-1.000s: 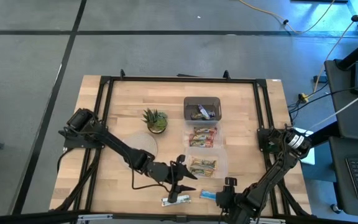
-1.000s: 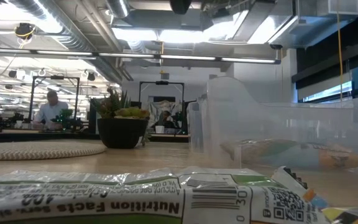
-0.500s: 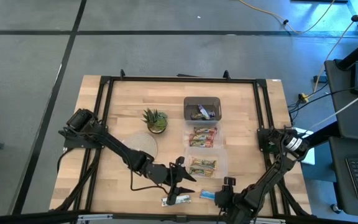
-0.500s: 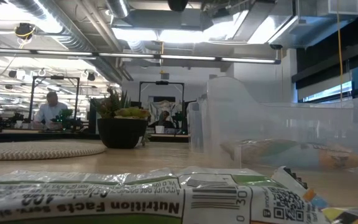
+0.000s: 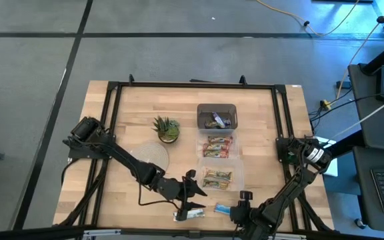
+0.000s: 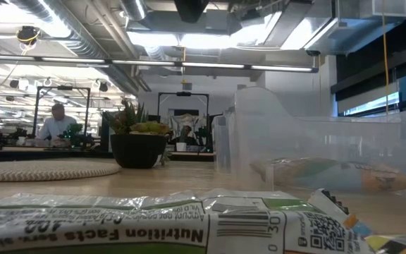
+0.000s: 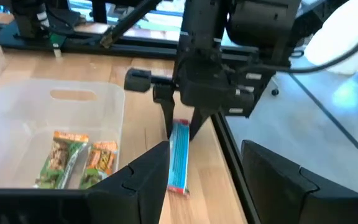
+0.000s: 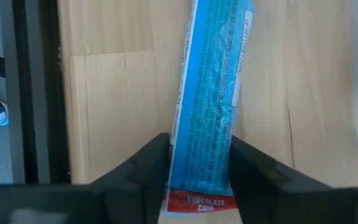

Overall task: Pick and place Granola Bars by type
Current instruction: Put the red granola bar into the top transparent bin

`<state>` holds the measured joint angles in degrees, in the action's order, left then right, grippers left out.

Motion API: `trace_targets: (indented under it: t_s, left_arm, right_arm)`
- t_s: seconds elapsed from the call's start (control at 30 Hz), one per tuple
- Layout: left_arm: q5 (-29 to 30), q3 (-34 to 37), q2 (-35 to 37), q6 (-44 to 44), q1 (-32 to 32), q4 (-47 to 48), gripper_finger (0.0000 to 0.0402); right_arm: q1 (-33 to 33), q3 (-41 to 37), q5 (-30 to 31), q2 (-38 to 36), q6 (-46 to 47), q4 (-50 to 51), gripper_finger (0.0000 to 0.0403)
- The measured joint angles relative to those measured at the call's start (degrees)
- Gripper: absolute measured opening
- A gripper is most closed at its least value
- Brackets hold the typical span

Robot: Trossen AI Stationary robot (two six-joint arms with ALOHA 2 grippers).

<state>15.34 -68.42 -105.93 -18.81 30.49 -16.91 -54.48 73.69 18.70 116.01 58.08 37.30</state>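
Note:
A blue granola bar (image 8: 207,93) lies flat on the wood near the table's near edge (image 5: 223,209). My right gripper (image 8: 199,149) stands over its red-labelled end, pointing down, also seen past my left fingers (image 7: 182,124). A silver-white bar (image 5: 189,215) lies to its left and fills the low view's foreground (image 6: 154,222). My left gripper (image 5: 190,193) hovers open above the table just beyond the silver-white bar, holding nothing (image 7: 205,149). More bars rest in three bins. My right gripper pinches the blue bar across its width near the red-labelled end (image 8: 197,186), one finger (image 8: 154,165) on each long edge. It comes from above, pointing down. The bar still lies flat on the table.
Behind the bars stand a clear bin with green bars (image 5: 219,179), a clear bin with red-and-green bars (image 5: 217,147) and a grey bin with purple bars (image 5: 217,117). A potted plant (image 5: 167,129) and a round woven mat (image 5: 153,155) sit to the left. The black frame rail (image 8: 33,93) runs close by.
My left gripper has drifted a little toward the table's near edge, staying open. The bars have kept still, and my right gripper has come down a little, closing.

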Motion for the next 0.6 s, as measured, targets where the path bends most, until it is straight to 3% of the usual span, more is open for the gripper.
trace_targets:
  t_s: [0.27, 0.4, 0.6]
  left_arm:
    - [0.0, 0.0, 0.0, 0.0, 0.6, 0.9, 0.019]
    - [-1.5, 0.0, 0.0, 0.0, 1.0, 1.0, 0.0191]
    - [-8.6, 0.0, 0.0, -0.1, 1.0, 4.4, 0.019]
  right_arm:
    - [0.0, 0.0, -0.1, 0.0, 0.0, -0.1, 0.009]
    - [0.0, 0.8, -0.3, 0.2, -0.4, 0.4, 0.0083]
    - [0.0, 7.0, -1.2, 0.6, -5.2, 5.7, 0.008]
